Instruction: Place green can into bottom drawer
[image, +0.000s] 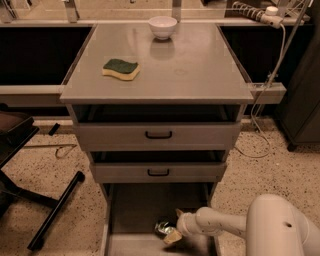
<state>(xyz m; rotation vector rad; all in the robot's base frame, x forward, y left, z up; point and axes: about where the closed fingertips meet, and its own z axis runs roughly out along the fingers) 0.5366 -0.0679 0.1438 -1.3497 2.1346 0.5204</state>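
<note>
Tool: your tool (175, 225) is low inside the bottom drawer (142, 202), toward its front right. It reaches in from the right on the white arm (225, 226).
Tool state: two tan fingers (173, 237) bracket the can, one behind it and one in front. The gap is wider than the can, so it isn't clamped on it.
Can: the green can (162, 228) sits at the fingertips, over the drawer floor and well inside the side walls. You can't tell if it touches the floor.
Key relation: the can lies just left of the tool's wrist, toward the drawer's middle. The arm runs off to the right, so your way out is rightward and up.
Long axis: can't tell. The body is dented and shiny, and upright or on its side isn't readable.
Arm choice: there's only one arm, nothing to pick.
Drawer: it's pulled open below two shallower drawers with black handles (158, 172).
Step (judgement): this is the release stage. The can is already within the drawer's footprint, and letting go is done, but withdrawing is not yet done.
Next move (judgement): back off without dragging the can.
Risk (judgement): the dented can may roll or tip now that it's freed. The middle drawer front hangs near your lift path.
Rest: a sponge (120, 69) and a bowl (163, 26) sit on the top surface (190, 70), well apart from the work.
</note>
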